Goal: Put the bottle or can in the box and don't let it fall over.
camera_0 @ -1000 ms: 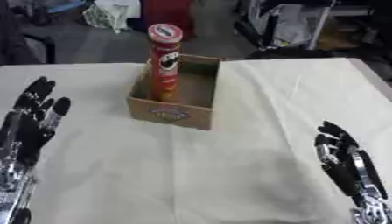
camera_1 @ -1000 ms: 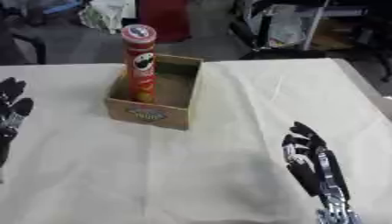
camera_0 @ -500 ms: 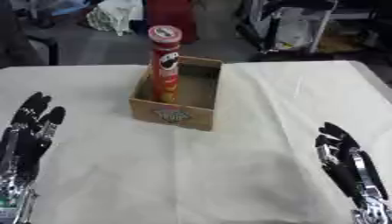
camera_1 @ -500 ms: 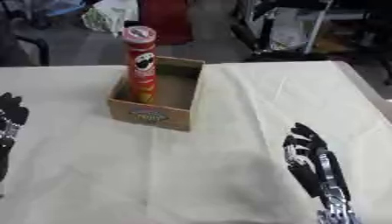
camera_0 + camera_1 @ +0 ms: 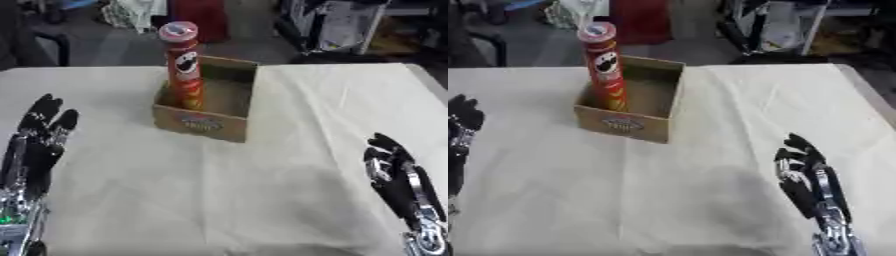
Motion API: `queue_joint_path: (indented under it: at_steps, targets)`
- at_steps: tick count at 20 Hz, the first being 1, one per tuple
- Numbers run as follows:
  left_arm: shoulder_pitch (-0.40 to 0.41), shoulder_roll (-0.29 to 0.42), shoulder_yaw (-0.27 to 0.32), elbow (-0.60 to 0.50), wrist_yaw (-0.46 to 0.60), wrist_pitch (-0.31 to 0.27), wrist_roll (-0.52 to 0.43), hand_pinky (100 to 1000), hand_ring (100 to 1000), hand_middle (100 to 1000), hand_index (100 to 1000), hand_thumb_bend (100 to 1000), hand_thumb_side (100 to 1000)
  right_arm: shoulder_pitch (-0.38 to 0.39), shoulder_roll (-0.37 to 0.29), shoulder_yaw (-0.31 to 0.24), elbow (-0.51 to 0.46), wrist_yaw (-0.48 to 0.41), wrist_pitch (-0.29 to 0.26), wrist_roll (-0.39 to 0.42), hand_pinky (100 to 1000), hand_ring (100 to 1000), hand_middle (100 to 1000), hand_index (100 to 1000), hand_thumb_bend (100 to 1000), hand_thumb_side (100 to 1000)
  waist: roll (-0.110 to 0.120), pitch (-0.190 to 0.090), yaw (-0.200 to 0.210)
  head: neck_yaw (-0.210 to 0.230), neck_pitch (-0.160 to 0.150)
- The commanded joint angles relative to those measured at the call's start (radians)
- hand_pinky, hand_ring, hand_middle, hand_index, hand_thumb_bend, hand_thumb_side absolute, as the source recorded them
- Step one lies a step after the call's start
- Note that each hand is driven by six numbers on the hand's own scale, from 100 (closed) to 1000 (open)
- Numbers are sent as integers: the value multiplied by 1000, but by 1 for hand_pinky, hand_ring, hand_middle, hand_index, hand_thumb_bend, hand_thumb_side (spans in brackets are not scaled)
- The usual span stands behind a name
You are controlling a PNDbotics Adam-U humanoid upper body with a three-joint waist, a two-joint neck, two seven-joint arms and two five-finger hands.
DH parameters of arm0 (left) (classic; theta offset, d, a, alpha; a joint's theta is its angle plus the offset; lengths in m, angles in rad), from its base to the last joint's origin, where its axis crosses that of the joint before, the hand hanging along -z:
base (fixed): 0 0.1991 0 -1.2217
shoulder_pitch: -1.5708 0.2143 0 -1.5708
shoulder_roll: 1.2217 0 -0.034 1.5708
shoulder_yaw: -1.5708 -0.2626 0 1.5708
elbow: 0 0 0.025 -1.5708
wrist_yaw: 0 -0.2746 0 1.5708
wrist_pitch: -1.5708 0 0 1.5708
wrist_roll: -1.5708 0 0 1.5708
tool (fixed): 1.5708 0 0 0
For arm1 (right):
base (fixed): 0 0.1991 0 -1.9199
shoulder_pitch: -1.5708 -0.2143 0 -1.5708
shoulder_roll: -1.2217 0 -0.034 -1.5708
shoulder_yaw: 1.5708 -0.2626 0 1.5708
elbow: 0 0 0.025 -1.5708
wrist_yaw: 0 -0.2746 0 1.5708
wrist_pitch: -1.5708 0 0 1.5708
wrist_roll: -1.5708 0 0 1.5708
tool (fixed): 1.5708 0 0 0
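Note:
A tall red crisp can [image 5: 184, 65] with a pale lid leans to the left in the left part of an open cardboard box [image 5: 232, 102] at the far middle of the table. My left hand [image 5: 35, 150] rests open at the lower left, fingers up, well apart from the box. At the lower right my right hand [image 5: 398, 182] also lies open with bent fingers and holds nothing.
A cream cloth [image 5: 227, 190] covers the table. Beyond the far edge stand a red object [image 5: 199, 15], a white bag [image 5: 131, 12] and metal frames [image 5: 780, 25] on the floor.
My left hand has stayed at the lower left, away from the box. The can has tipped to the left; the box stays in place. The right hand is still.

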Motion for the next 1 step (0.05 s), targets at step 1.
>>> queue_joint_path:
  at_steps: [1]
  targets:
    - [-15, 7, 0, -24, -1, -2, -7, 1000, 986, 847, 940, 637, 544, -11, -19, -6, -17, -4, 1, -2, 703, 779, 815, 913, 100, 677, 2, -6, 1, -5, 6]
